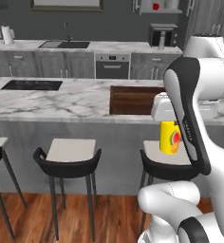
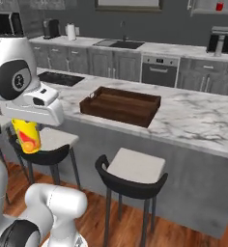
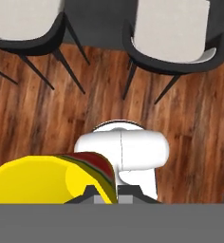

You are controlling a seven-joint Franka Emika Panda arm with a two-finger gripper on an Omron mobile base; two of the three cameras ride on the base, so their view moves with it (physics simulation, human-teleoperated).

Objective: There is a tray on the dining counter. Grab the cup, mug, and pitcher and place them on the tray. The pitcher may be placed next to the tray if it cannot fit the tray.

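The yellow cup (image 1: 170, 137) hangs grasped in the hand (image 1: 168, 124) above the stools (image 1: 71, 156), short of the desk (image 1: 61, 102) and tray (image 1: 135, 99).

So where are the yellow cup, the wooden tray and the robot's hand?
cup (image 1: 170, 137): left base view, on its side by the red-orange mark.
tray (image 2: 146, 99): right base view, on its far rim.
hand (image 2: 31, 126): right base view, at the cup's top where it grips.

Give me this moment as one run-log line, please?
gripper: shut on cup | cup: carried above stools, short of dining counter | tray: empty on counter
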